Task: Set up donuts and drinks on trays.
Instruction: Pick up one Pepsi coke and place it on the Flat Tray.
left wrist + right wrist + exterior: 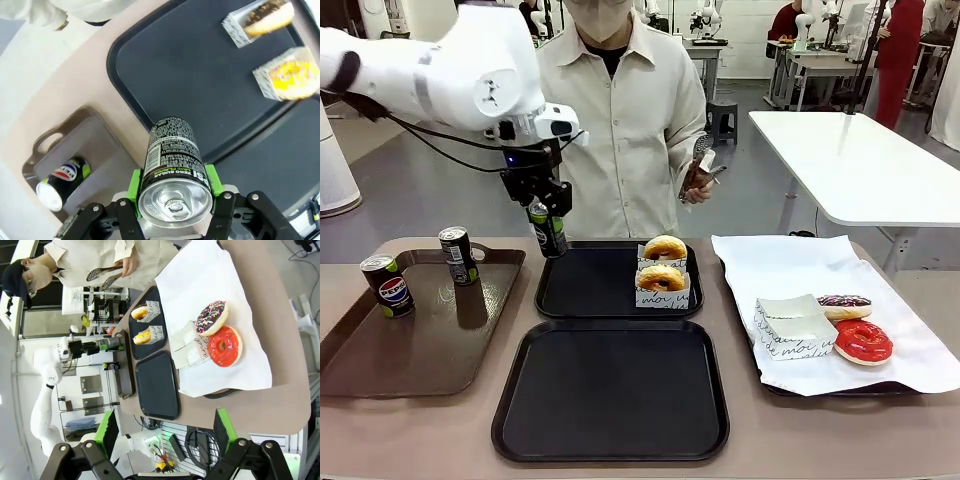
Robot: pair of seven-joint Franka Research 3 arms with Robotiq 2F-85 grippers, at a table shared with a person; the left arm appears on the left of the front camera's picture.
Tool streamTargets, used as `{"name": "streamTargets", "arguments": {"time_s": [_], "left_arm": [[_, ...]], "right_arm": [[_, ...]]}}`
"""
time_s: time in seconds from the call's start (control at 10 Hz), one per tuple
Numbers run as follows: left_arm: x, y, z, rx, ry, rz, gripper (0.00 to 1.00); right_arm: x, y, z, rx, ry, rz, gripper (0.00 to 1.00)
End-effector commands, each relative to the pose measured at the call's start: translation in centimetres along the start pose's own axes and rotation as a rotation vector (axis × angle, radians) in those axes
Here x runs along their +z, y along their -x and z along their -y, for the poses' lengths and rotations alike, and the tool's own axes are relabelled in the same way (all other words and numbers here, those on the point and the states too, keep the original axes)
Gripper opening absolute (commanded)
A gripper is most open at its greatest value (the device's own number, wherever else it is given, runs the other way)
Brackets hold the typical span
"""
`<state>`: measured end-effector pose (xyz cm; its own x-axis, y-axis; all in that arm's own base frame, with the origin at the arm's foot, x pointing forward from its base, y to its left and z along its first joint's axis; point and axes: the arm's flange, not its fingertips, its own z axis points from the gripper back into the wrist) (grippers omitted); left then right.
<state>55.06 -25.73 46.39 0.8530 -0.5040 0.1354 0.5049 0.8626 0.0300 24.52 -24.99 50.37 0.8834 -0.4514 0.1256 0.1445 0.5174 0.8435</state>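
A lab-like work hall: bare grey floor (755, 195), white worktable (860, 160), stool (722, 118), equipment benches (810, 65) behind.

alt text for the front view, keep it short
The left tool holds a can by the far black tray's left rim, with two sleeved donuts on that tray. A second black tray lies nearer, two more cans stand on a brown tray, and a person holds tongs.

Near tray (610, 395) at the table's (760, 430) near edge lies bare; far tray (582, 285) is free left, donuts (662, 277) block its right.
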Motion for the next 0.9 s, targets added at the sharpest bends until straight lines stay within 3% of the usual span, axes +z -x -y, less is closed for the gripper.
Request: {"name": "streamTargets", "arguments": {"time_s": [0.0,0.6,0.7,0.8], "left_arm": [[-2.1,-2.0,0.4,0.029,-0.016,-0.043,0.59],[-6.9,-1.8,1.8,0.0,-0.012,-0.152,0.59],[-7.0,-1.7,1.8,0.001,-0.008,-0.159,0.69],[-6.5,-1.4,1.9,-0.007,-0.006,-0.145,1.0]], "right_arm": [[0.0,0.0,0.0,0.017,-0.024,0.009,1.0],[0.0,0.0,0.0,0.017,-0.024,0.009,1.0],[0.0,0.0,0.0,0.017,-0.024,0.009,1.0],[0.0,0.0,0.0,0.017,-0.024,0.009,1.0]]}}
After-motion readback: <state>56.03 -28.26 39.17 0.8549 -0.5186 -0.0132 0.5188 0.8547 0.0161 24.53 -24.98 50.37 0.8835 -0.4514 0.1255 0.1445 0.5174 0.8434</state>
